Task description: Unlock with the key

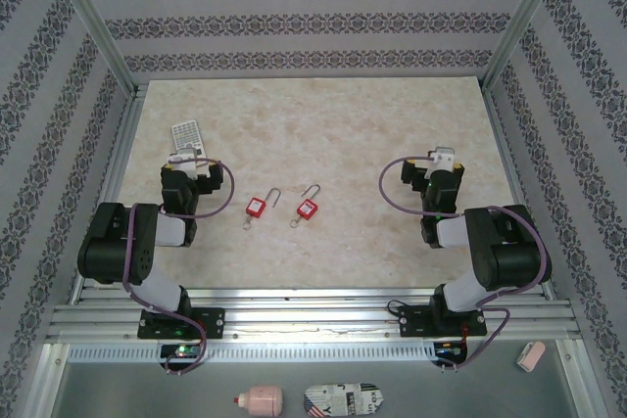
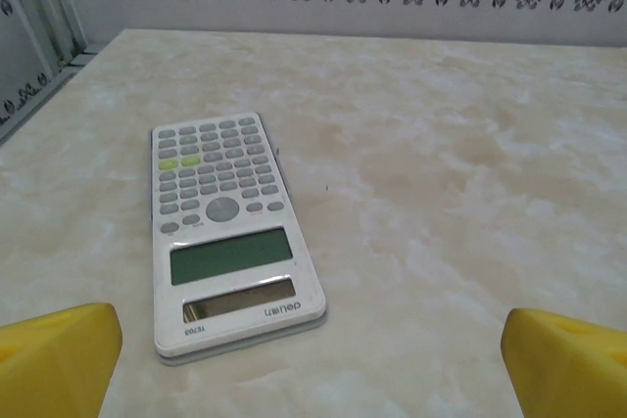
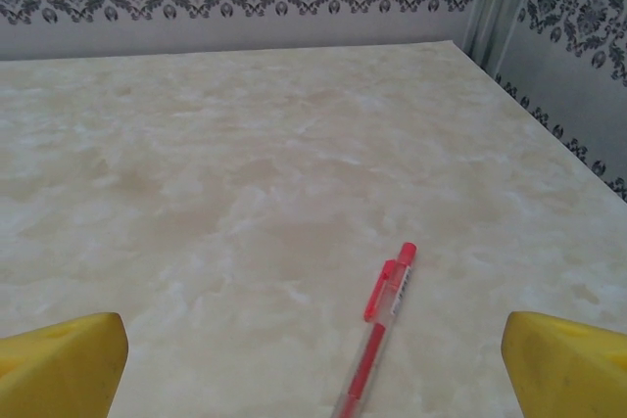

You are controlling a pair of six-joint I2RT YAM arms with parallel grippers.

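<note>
Two red padlocks with silver shackles lie side by side on the marble table, one on the left (image 1: pixel 257 208) and one on the right (image 1: pixel 308 209). A thin bit pokes from the bottom of each; I cannot tell whether it is the key. My left gripper (image 1: pixel 192 171) rests left of them, and in the left wrist view it (image 2: pixel 313 364) is open, its yellow fingertips (image 2: pixel 59 359) wide apart with nothing between. My right gripper (image 1: pixel 437 175) rests right of the padlocks. In the right wrist view it (image 3: pixel 313 364) is open too, holding nothing.
A white calculator (image 2: pixel 225 227) lies just ahead of the left gripper. A red pen (image 3: pixel 377 340) lies ahead of the right gripper. Patterned walls and metal posts (image 1: pixel 88 17) enclose the table. A pink bottle (image 1: pixel 260 399) and a pouch (image 1: pixel 343 401) lie below the near edge.
</note>
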